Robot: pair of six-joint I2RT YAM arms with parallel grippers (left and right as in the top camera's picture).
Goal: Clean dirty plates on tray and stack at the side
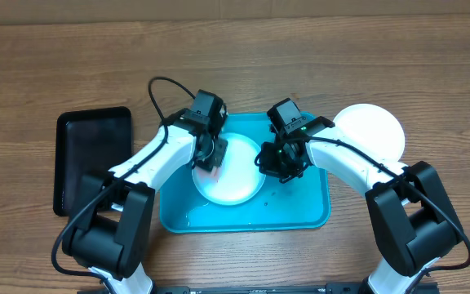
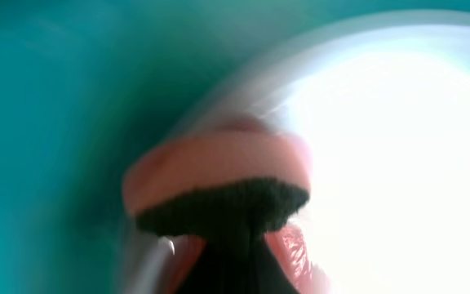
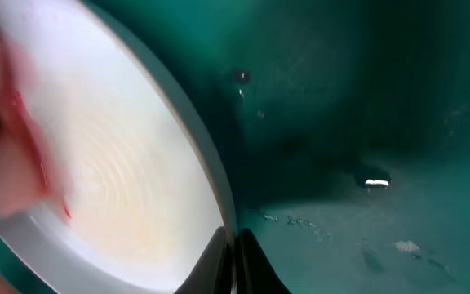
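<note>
A white plate [image 1: 231, 175] lies in the turquoise tray [image 1: 308, 208]. My left gripper [image 1: 210, 159] is shut on a pink sponge [image 2: 219, 175] with a dark scrubbing side, pressed on the plate's left part. Red smears show beside the sponge [image 3: 15, 155]. My right gripper [image 1: 269, 161] is shut on the plate's right rim [image 3: 231, 245], both fingers pinching the edge. The plate shows pale in the right wrist view [image 3: 113, 180]. Another white plate [image 1: 371, 131] lies on the table to the right of the tray. A pale yellow-green plate is not in view.
A black tray [image 1: 92, 155] lies on the wooden table left of the turquoise tray. Water drops and wet patches [image 3: 406, 245] lie on the turquoise tray floor right of the held plate.
</note>
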